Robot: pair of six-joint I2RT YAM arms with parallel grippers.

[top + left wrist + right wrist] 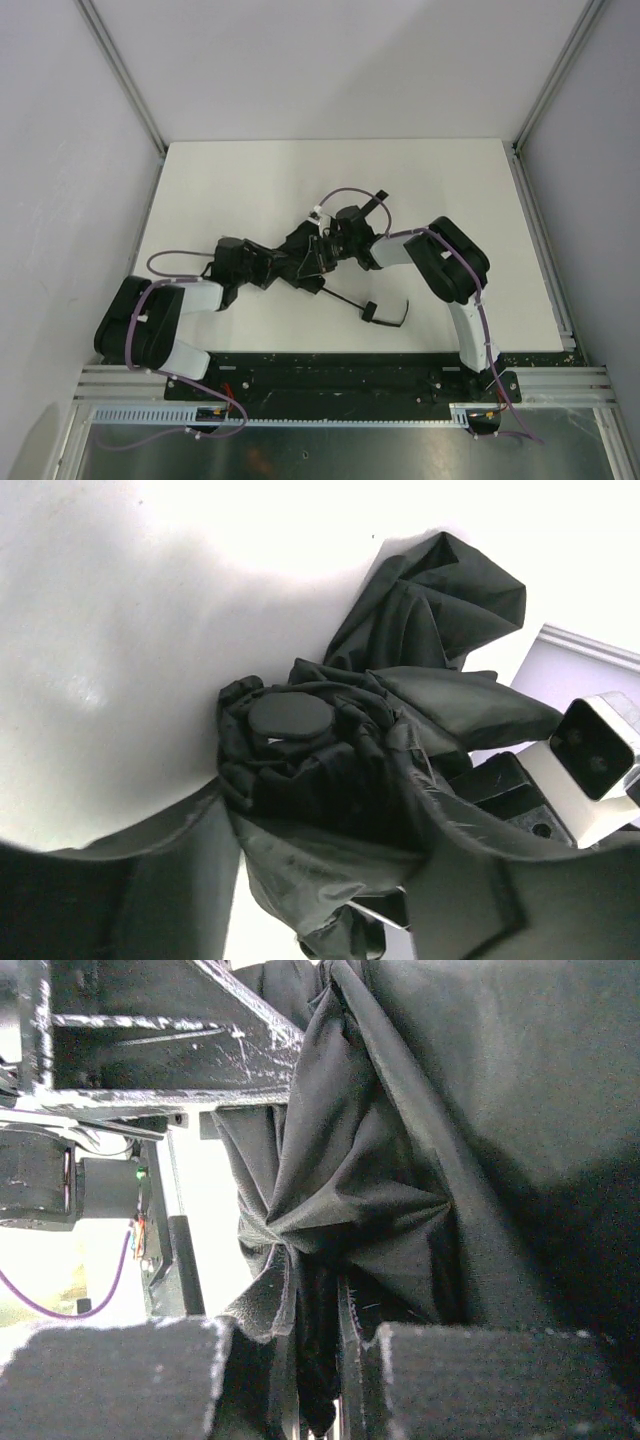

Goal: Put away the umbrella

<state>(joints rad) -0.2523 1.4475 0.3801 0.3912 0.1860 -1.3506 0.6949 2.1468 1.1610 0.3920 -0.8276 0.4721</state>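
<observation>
The black umbrella (300, 255) lies crumpled in the middle of the white table (250, 180). Its handle (368, 311) and wrist cord (400, 318) trail toward the near edge. My left gripper (268, 266) comes in from the left. In the left wrist view the round top cap (290, 716) faces the camera, and bunched canopy fabric (330, 850) fills the space between both fingers (110, 900) of my left gripper (325, 835). My right gripper (336, 240) reaches in from the right. In its wrist view the right gripper (320, 1380) is shut on a gathered fold of canopy (330, 1210).
The right wrist's white camera block (592, 760) sits close beside the umbrella. Grey walls and aluminium posts (125, 75) enclose the table on three sides. A black base plate (330, 370) runs along the near edge. Purple cables (345, 195) loop over both arms.
</observation>
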